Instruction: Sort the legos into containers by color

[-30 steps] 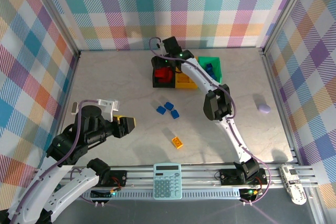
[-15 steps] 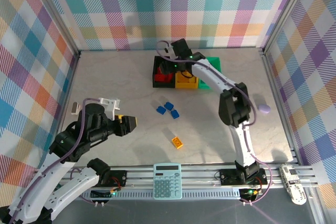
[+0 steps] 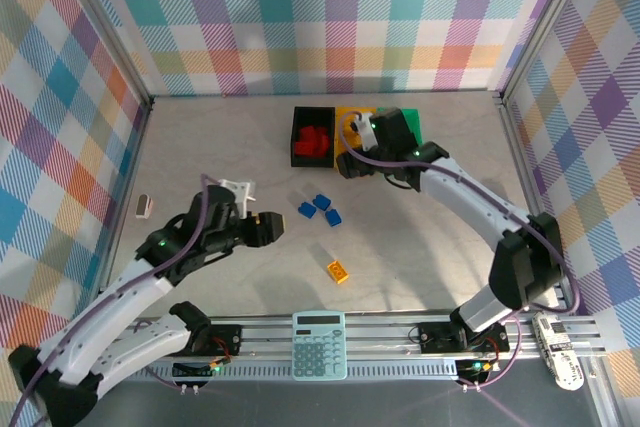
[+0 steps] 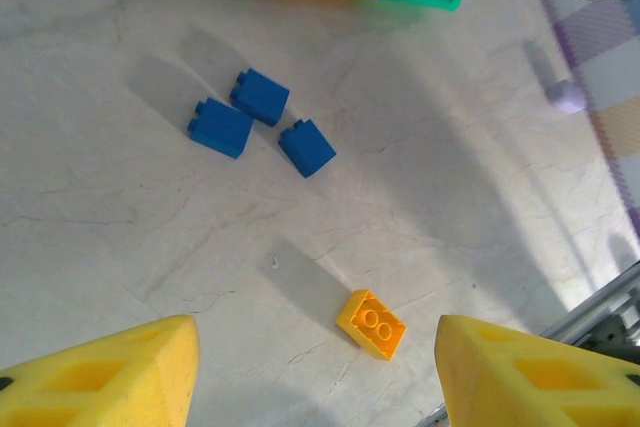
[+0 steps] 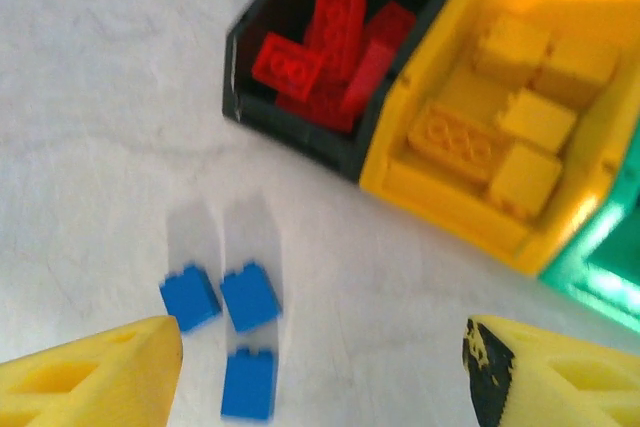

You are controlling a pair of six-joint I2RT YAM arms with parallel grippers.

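Three blue legos (image 3: pixel 321 208) lie in a cluster mid-table, and a yellow lego (image 3: pixel 338 271) lies nearer me. In the left wrist view the blue ones (image 4: pixel 261 96) are far ahead and the yellow one (image 4: pixel 371 323) sits just ahead of my open, empty left gripper (image 4: pixel 320 377) (image 3: pixel 270 230). The containers stand in a row at the back: black (image 3: pixel 296 137) holding red legos (image 5: pixel 330 32), yellow (image 5: pixel 450 209) holding yellow legos, green (image 3: pixel 418 125) half hidden by the arm. My right gripper (image 5: pixel 320 377) (image 3: pixel 352 162) hangs open and empty in front of them, above the blue legos (image 5: pixel 250 297).
A teal calculator (image 3: pixel 319 344) lies on the near rail. A pale lilac lump (image 4: pixel 567 95) sits far right. A small white object (image 3: pixel 144 207) lies by the left wall. Bare table stretches left of the legos.
My right gripper has pulled back from over the bins toward me. My left arm has swung right toward the loose legos, and its jaws have widened slightly.
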